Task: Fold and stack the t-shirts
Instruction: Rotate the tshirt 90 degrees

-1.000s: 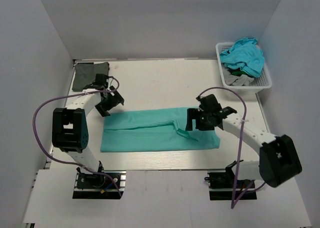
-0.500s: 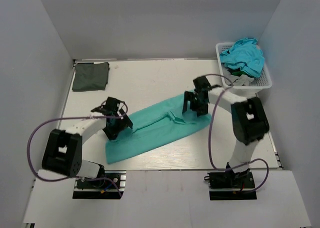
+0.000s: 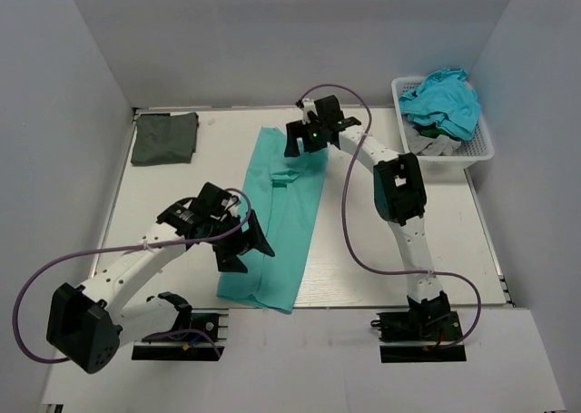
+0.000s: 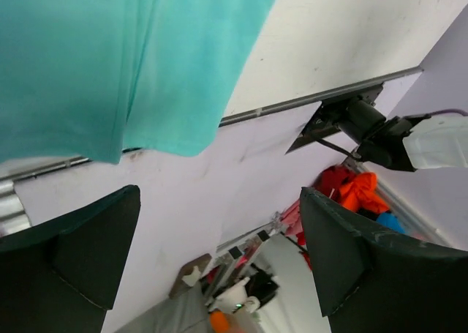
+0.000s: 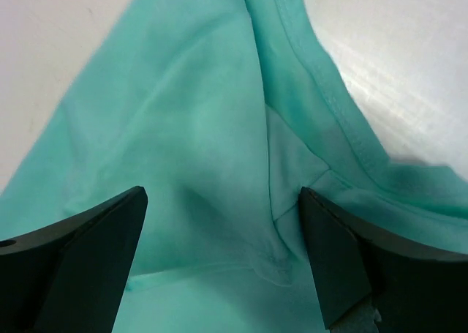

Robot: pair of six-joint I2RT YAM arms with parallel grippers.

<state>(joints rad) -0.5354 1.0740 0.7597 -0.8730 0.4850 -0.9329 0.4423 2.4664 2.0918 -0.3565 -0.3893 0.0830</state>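
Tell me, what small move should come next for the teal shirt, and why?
Probably lower the right gripper and close it on the teal shirt at its far end: the jaws stand open above the cloth, a long strip not yet folded crosswise.

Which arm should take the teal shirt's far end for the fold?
Right. The right gripper, open, hangs over the teal shirt's far end, cloth filling its wrist view. The left gripper, also open, sits at the shirt's near end by the table edge.
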